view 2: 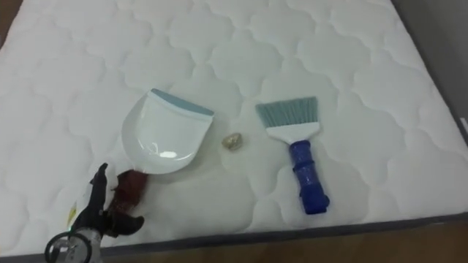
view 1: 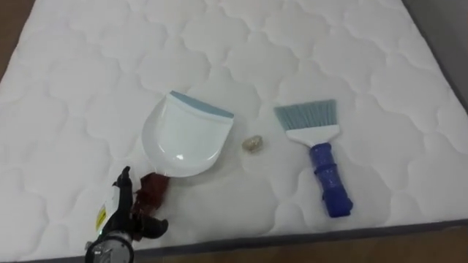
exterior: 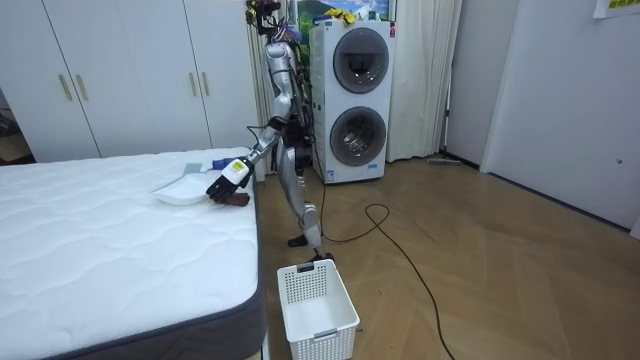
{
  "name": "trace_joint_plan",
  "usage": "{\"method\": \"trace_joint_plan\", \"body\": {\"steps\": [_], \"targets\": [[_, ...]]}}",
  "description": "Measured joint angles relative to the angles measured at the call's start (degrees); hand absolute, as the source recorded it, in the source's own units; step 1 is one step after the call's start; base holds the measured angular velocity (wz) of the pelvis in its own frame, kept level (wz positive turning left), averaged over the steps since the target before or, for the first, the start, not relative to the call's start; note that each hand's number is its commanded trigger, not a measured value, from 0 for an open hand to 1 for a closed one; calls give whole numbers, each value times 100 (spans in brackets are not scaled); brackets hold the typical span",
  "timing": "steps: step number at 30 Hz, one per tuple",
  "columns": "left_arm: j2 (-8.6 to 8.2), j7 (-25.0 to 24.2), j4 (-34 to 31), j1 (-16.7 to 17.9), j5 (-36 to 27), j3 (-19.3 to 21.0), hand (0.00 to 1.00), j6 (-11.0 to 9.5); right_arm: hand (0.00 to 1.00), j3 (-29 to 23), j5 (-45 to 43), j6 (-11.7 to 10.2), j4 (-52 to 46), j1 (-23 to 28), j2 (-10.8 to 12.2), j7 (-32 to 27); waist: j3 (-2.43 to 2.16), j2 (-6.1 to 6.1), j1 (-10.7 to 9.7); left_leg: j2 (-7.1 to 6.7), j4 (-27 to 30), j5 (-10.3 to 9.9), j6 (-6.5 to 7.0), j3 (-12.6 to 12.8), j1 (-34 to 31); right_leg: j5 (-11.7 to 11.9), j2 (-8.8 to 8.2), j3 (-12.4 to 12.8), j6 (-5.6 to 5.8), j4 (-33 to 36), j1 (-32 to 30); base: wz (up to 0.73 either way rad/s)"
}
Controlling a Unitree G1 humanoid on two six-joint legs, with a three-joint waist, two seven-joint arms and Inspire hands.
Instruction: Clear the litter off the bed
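At the near edge of a white quilted mattress [view 1: 80,80], the robot's left hand [view 1: 135,213] has its dark fingers open above the bed beside the reddish-brown handle [view 1: 155,188] of a dustpan [view 1: 186,139]. The dustpan lies flat on the bed just beyond the hand, white and rounded, with a grey-blue lip along its far, open edge. A small, pale crumpled scrap [view 1: 253,145] lies on the mattress just beside the pan's right side, outside it. Further right, apart from the scrap, lies a hand brush [view 1: 319,157], its blue handle towards the near edge and its grey-blue bristles pointing away. In the room view the robot stands at the bed's side, leaning its arm over the mattress. A white mesh basket [exterior: 318,305] sits on the wooden floor by the bed's corner; its contents cannot be made out. Two stacked washing machines [exterior: 352,100] stand behind the robot.
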Motion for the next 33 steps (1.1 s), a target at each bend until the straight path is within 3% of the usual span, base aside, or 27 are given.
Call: {"method": "trace_joint_plan", "body": {"steps": [10, 12, 23, 33], "targets": [[-24, 2, 572, -364, -229, -3, 0, -15, 0, 271, 412, -48, 228, -185, 7, 55, 23, -3, -8, 0, 4, 0, 0, -15, -86, 0, -8, -26, -1, -13, -81, 0], [-41, 37, 634, -424, -241, -4, 0, -24, 0, 336, 444, -53, 232, -205, 3, 47, 51, -3, -16, 1, 16, 0, 0, -15, -119, 0, -12, -46, -1, -11, -104, 0], [-58, 156, 963, -700, -356, -1, 0, -58, 0, 509, 439, -124, 232, -269, -2, -18, 56, -10, -27, 0, 52, 0, 0, -17, -407, 1, -16, -31, -3, 36, -402, -1], [21, 37, 1300, -1159, -761, -5, 0, -56, 0, 913, 465, -143, 218, -423, -14, -95, 96, -20, -119, -23, 507, -1, 0, -31, -706, 2, -90, 81, -3, 13, -429, 3]]}}
